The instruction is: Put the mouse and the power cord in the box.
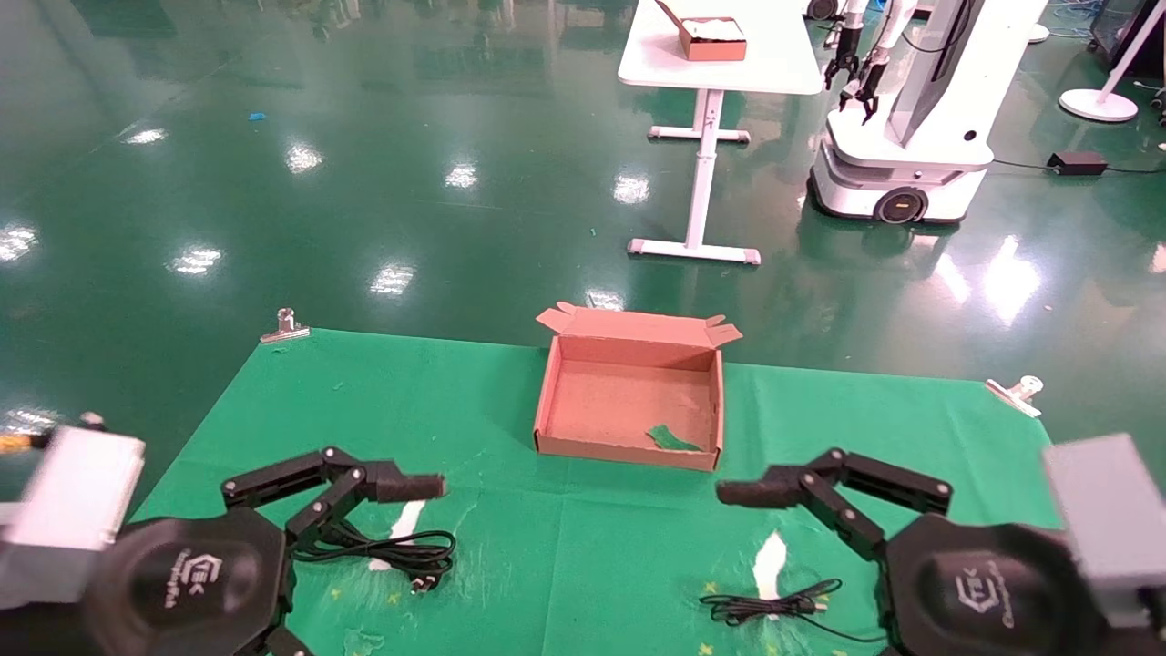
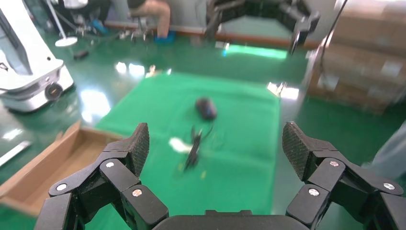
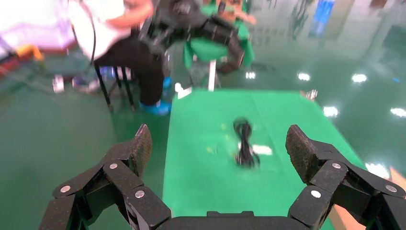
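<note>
While box (image 1: 629, 392) sits nearly empty, tools perhaps "TEK"

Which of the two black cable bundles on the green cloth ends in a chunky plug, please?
The power cord, the thicker looped bundle under the left gripper. The other, by the right gripper, is the mouse's thinner cable.

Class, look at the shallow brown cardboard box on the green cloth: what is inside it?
Inside the shallow brown cardboard box lies only a small green scrap near its front right corner. The near wall hides a strip of the floor just behind it.
</note>
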